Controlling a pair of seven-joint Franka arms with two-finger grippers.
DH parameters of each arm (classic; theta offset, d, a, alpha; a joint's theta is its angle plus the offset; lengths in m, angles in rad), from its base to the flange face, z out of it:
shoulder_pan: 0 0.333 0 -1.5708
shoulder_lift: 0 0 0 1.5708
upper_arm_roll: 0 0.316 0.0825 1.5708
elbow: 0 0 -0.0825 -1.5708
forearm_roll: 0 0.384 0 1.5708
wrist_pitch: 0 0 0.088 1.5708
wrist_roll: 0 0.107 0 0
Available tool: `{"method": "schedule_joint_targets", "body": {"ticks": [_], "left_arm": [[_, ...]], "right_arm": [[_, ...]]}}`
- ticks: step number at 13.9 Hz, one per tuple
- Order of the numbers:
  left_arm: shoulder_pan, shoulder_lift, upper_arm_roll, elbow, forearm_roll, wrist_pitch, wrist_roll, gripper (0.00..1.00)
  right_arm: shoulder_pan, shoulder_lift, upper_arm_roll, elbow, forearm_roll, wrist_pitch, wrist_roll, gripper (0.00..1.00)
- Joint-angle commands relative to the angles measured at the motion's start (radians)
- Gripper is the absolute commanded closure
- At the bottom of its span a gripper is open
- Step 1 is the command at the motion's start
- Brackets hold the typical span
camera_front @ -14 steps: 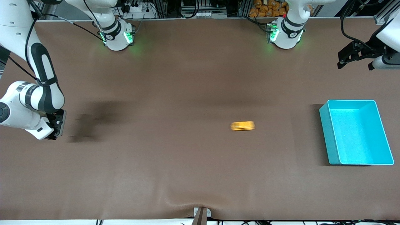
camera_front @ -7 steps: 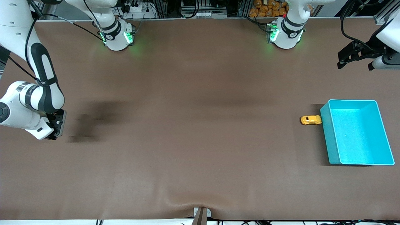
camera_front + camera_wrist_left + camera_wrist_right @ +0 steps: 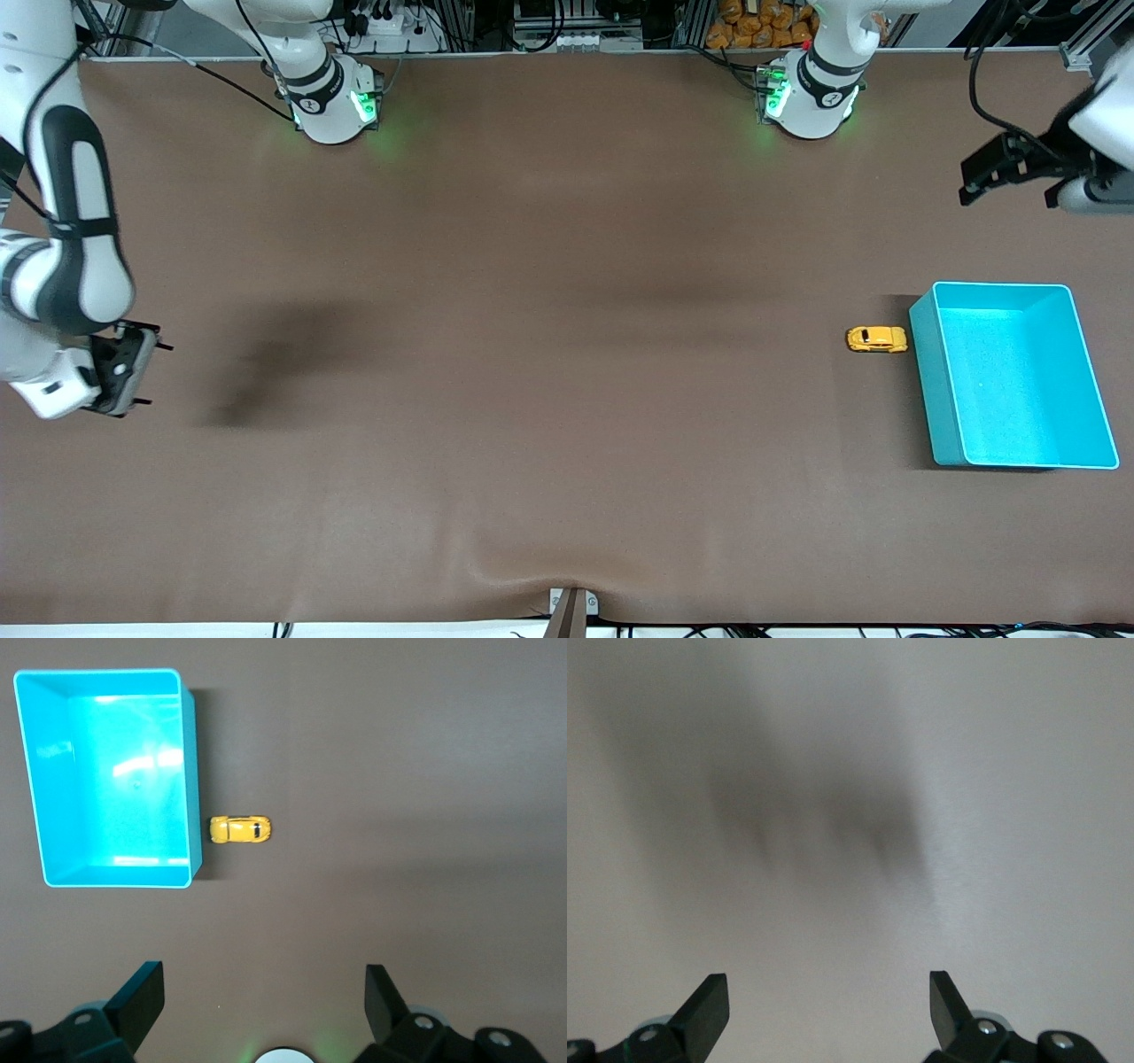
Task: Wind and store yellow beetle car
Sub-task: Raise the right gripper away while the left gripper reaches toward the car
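Observation:
The yellow beetle car (image 3: 877,339) stands on its wheels on the brown table, a small gap from the turquoise bin's (image 3: 924,381) wall that faces the right arm's end. The left wrist view looks down on the car (image 3: 239,829) and the bin (image 3: 189,771), which has nothing in it. My left gripper (image 3: 1010,182) (image 3: 264,974) hangs open and high over the table at the left arm's end, holding nothing. My right gripper (image 3: 152,375) (image 3: 827,979) is open over bare table at the right arm's end, well away from the car.
The two arm bases (image 3: 332,102) (image 3: 808,97) stand along the table's edge farthest from the front camera. A small bracket (image 3: 571,607) sits at the edge nearest the camera, where the brown cover is wrinkled.
The car rolled from mid-table toward the left arm's end and stopped beside the bin. The right arm drew back toward its end of the table. The left gripper shifted slightly.

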Motion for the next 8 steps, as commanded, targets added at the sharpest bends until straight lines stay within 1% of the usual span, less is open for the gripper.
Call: {"method": "schedule_joint_targets", "body": {"ticks": [1, 3, 6, 7, 8], "left_arm": [[0.058, 0.060, -0.001, 0.016, 0.021, 0.009, 0.001, 0.00], [0.092, 0.084, -0.001, 0.016, 0.017, 0.011, -0.007, 0.00], [0.115, 0.123, -0.001, 0.016, 0.015, 0.024, -0.037, 0.00], [0.128, 0.146, -0.001, 0.016, 0.014, 0.024, -0.075, 0.00], [0.124, 0.154, -0.001, 0.012, 0.021, 0.026, -0.137, 0.00]], "right_arm": [[0.015, -0.035, 0.007, 0.134, 0.020, -0.182, 0.197, 0.00], [0.021, -0.067, 0.009, 0.192, 0.020, -0.265, 0.334, 0.00], [0.073, -0.095, 0.004, 0.292, 0.008, -0.404, 0.596, 0.00], [0.084, -0.096, 0.001, 0.332, 0.008, -0.446, 0.694, 0.00], [0.083, -0.099, 0.001, 0.362, 0.008, -0.468, 0.742, 0.00]]}}
